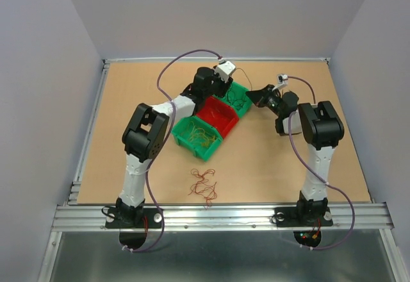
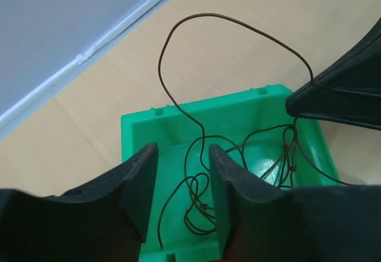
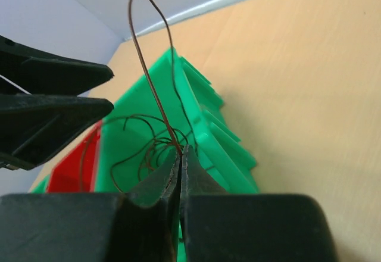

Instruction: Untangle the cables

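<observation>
The tan, matte board of the table [image 1: 288,166] carries three hard, glossy plastic bins set side by side in a diagonal row: a near green bin [image 1: 184,142] on the left, a red bin [image 1: 216,112] in the middle and a far green bin [image 2: 143,125] on the right. Both arms reach over the far green bin. The near green bin holds yellow-orange strands [image 1: 198,134], and a red-brown clump [image 1: 204,184] lies loose on the board near the arm bases. A dark cable [image 2: 202,15] lies partly coiled on the floor of the far green bin and rises from it in a tall arch. The right gripper [image 3: 180,152] is clamped tight on this strand just above the bin's right rim. The left gripper [image 2: 183,155] hangs over the bin's near side with its fingers apart and nothing between them. Judging by the arch, the wire is hair-thin, almost weightless and springy, holding its curve rather than drooping. It would likely slip from a loose pinch and snag on its own loops. A free straight run near the arch looks a better hold than the knotted coils below.
</observation>
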`<state>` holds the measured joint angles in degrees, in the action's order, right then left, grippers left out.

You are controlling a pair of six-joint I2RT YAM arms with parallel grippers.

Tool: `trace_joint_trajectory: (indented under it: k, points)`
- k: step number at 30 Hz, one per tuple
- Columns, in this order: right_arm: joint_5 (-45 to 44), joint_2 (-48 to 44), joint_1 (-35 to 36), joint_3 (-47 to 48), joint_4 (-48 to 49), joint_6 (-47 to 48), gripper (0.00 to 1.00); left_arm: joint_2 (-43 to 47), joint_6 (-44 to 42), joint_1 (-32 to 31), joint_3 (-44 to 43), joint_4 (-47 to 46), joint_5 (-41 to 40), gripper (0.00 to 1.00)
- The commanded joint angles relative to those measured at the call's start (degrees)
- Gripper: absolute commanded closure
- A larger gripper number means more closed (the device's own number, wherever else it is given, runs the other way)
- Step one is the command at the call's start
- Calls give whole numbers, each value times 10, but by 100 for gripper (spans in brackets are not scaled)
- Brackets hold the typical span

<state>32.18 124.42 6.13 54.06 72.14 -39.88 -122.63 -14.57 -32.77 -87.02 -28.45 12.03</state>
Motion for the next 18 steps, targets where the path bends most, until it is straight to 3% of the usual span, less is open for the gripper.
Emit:
trace_joint_trajectory:
  k: [1, 9, 15, 18]
  points:
    - [17, -44, 1, 28, 247, 19, 99, 66, -12, -2, 12, -27, 5, 45]
    - [88, -35, 1, 39, 218, 46, 99, 155, -10, -1, 80, -23, 42, 31]
    - [166, -22, 1, 45, 194, 70, 99, 241, -29, -1, 176, -26, 48, 30]
    - [179, -23, 9, 53, 130, 108, 99, 277, -35, -1, 217, -41, 34, 31]
